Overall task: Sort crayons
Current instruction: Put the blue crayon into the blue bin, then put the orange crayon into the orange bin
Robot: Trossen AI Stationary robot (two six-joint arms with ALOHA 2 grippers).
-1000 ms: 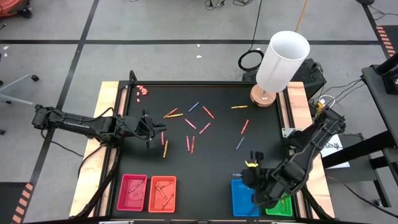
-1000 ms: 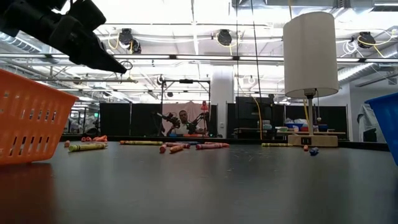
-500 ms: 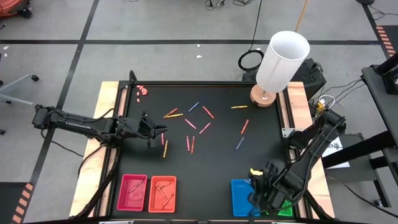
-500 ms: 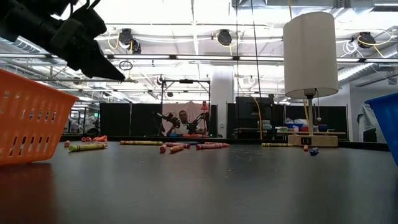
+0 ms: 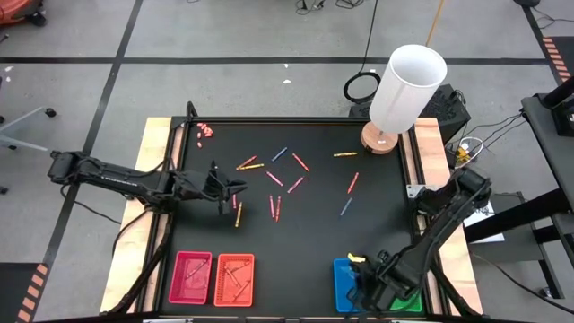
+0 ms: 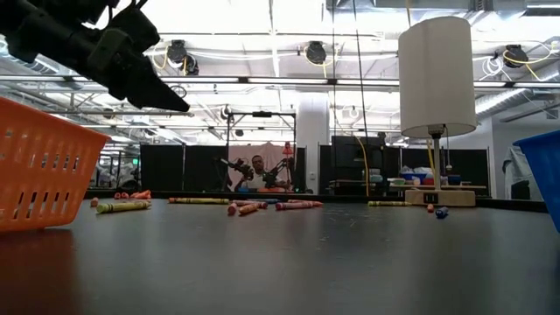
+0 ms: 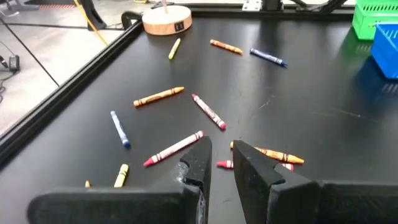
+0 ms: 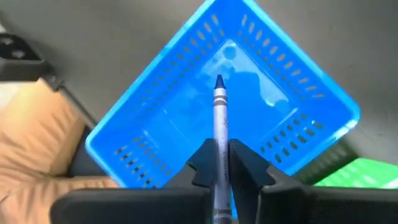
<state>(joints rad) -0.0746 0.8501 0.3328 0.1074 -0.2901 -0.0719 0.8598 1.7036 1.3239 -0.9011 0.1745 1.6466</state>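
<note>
Dropping thin grey-blue wax crayon (image 8: 219, 118) into perforated blue plastic tray (image 8: 155, 106)

Pinched between right gripper (image 8: 219, 163) fingers, directly above tray: release squarely. Left gripper (image 7: 217, 163) fingers narrow, empty.

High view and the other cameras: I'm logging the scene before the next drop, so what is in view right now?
Black table top: one, between wooden side rails.
Loose wax crayons: about a dozen, red, pink, orange, blue and yellow, scattered mid-table.
Small pink-red bits: one cluster, far left corner.
Pink plastic tray and orange plastic tray: one each, side by side, near left edge.
Blue plastic tray and green plastic tray: one each, near right edge.
White-shaded lamp on a wooden base: one, far right corner.
Person: one, far behind the table.
Blue crayon: one, held above the blue tray.
Left gripper: slightly parted, empty, over the crayons.
Right gripper: shut on the blue crayon.
</note>
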